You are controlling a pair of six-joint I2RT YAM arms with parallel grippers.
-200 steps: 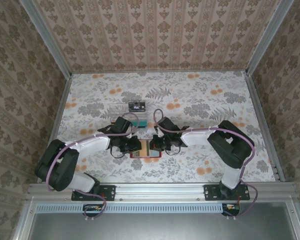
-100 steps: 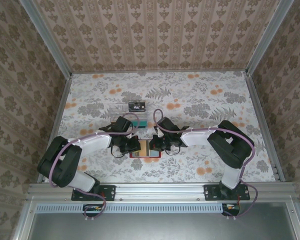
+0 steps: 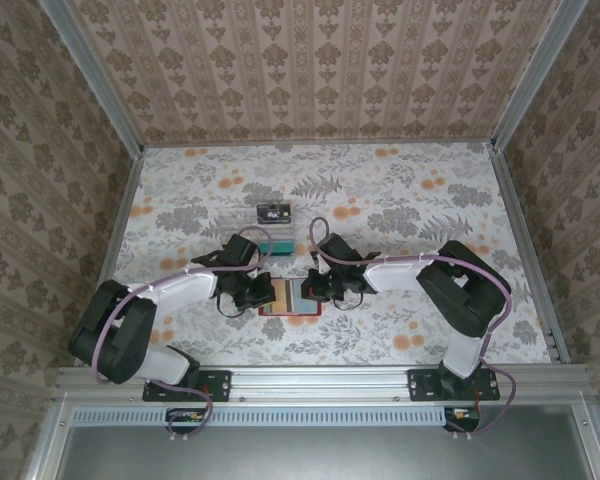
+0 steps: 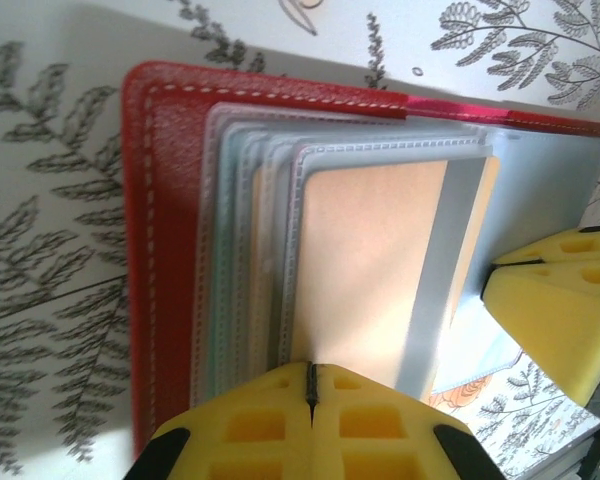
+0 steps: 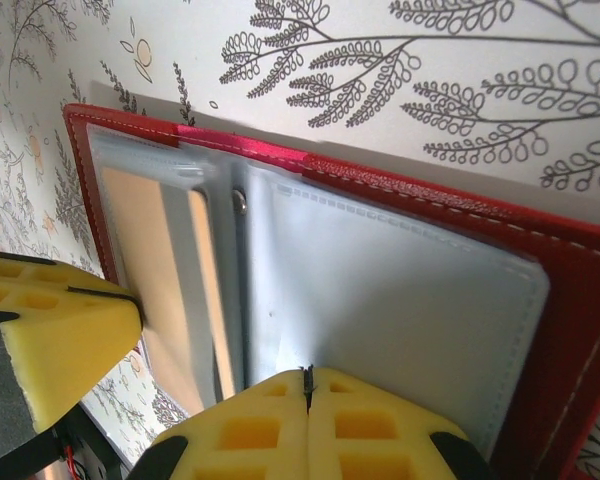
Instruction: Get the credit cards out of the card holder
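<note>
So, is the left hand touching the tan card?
Touching. The left wrist view shows the tan card with its flat face running on behind the fingertips of the shut left hand.

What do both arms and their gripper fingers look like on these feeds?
The left arm and right arm each have white links, black joints and a purple cable looped alongside. The left gripper and right gripper carry yellow foam pads moulded with square pockets, black behind.
</note>
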